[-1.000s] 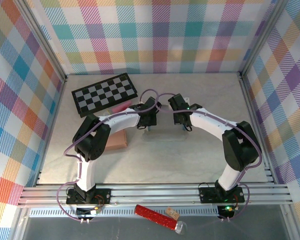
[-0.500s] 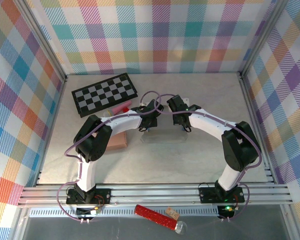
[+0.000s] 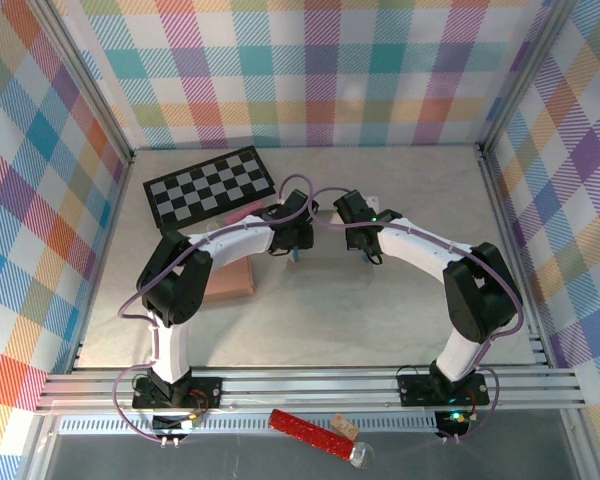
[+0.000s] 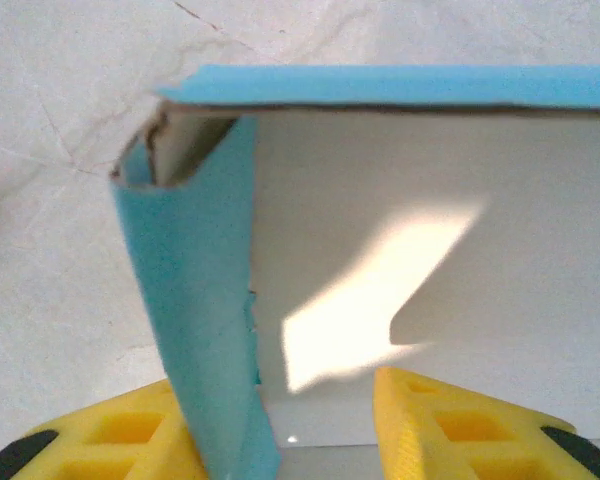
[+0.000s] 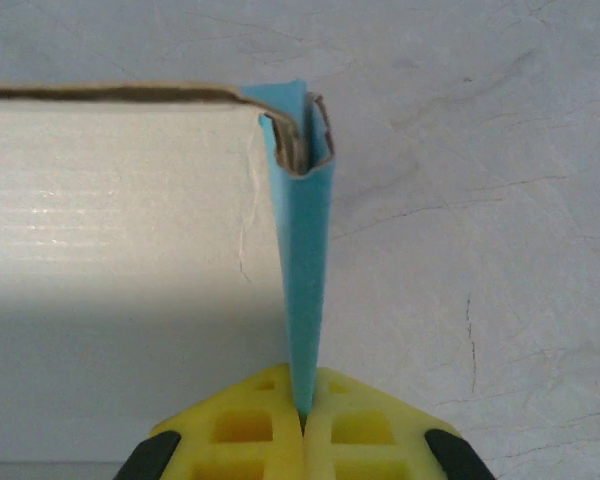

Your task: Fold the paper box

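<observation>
A: Top external view: where does the paper box [image 3: 325,240] lie?

B: Toward the far middle of the pale surface [image 3: 380,310], between the two wrists and largely hidden by them. A checkerboard [image 3: 210,188] lies toward the far left corner, and a tan block [image 3: 230,281] sits left of centre beside the left arm.

A: Right wrist view: what is the right claw [image 5: 303,420] doing?

B: Its yellow fingers [image 5: 250,430] are pressed together on a folded blue side wall of the paper box [image 5: 302,260], which stands upright from the pinch.

A: Left wrist view: and the left claw [image 4: 280,420]?

B: Parted to a middling gap. A blue wall of the paper box [image 4: 195,330] stands between the fingers [image 4: 435,425], hard against the left one; the right one stands clear of it, so there is no clamp.
</observation>
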